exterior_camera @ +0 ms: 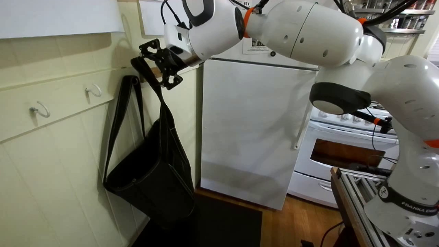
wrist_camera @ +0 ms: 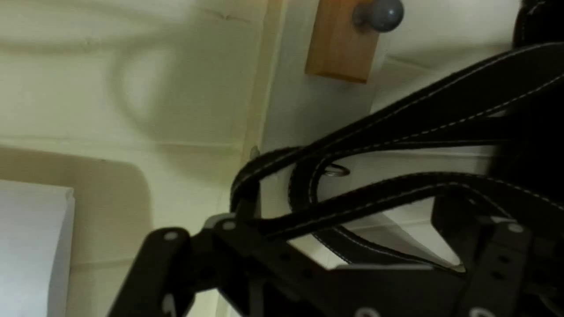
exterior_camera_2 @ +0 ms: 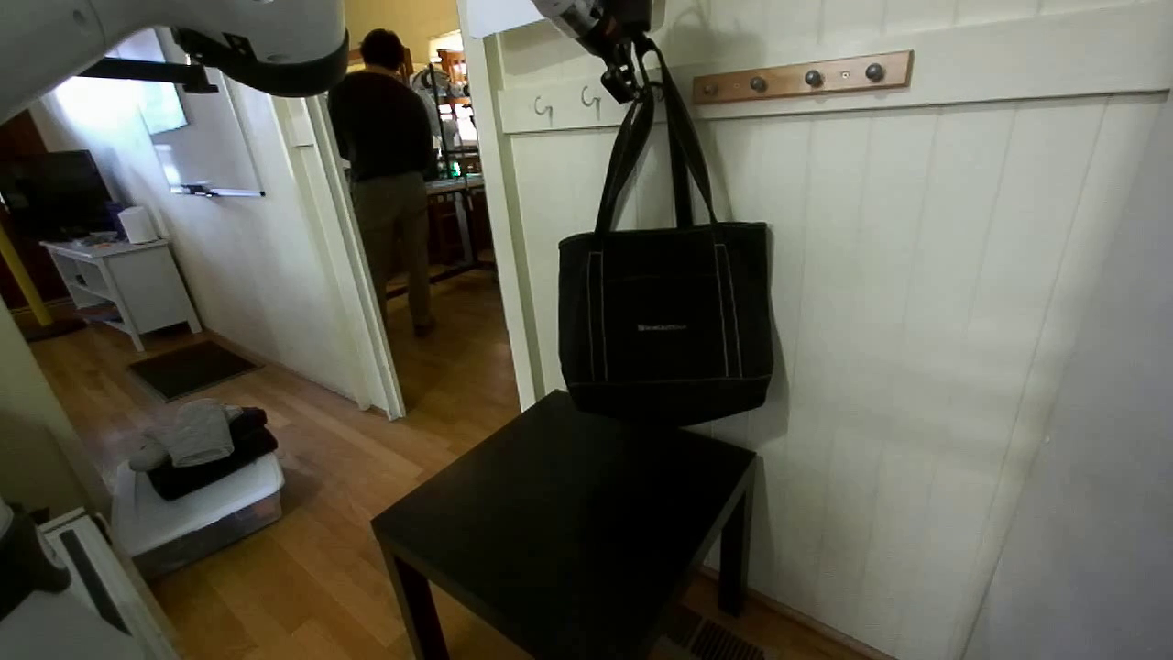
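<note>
We see one bag (exterior_camera_2: 666, 312) hanging below the claw (exterior_camera: 155, 67), whose jaws stand wide apart, one strap (exterior_camera: 149, 77) looped over a finger (wrist_camera: 229, 237). We count two straps on the bag, two white hooks (exterior_camera: 93, 90) clear of them to one side of the claw, and four knobs (exterior_camera_2: 813, 79) to the other. The bag looks black, open-topped, with pale stitching and small light lettering.

— What is found around the black table (exterior_camera_2: 568, 513)?
— A lidded box (exterior_camera_2: 211, 501), topped by a pile of fabric (exterior_camera_2: 206, 438), is set across the wooden floor (exterior_camera_2: 339, 458) from it.
— And farther off?
— A person (exterior_camera_2: 380, 165), turned away, is seen past the door frame (exterior_camera_2: 499, 183) beyond the table. Well apart from it, a dark mat (exterior_camera_2: 192, 369) is laid and, farther still, a white cabinet (exterior_camera_2: 151, 284) is placed.
</note>
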You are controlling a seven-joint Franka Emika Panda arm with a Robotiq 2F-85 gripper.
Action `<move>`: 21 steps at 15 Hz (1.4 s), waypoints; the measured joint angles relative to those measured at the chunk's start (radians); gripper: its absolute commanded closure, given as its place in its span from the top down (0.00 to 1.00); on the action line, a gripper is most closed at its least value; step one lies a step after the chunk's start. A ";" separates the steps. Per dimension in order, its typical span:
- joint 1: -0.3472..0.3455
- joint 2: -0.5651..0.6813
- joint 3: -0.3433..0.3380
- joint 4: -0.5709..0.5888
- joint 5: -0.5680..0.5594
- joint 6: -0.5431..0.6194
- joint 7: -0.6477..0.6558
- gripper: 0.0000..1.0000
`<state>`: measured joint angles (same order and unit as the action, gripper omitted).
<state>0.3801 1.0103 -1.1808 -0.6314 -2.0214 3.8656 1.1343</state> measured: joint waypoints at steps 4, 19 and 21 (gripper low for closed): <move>0.000 -0.012 -0.035 0.001 0.000 0.083 0.104 1.00; -0.001 0.004 -0.055 0.027 0.005 0.094 0.253 1.00; -0.004 0.009 -0.056 0.027 0.005 0.077 0.257 1.00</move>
<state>0.3764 1.0188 -1.2366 -0.6042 -2.0164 3.9423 1.3914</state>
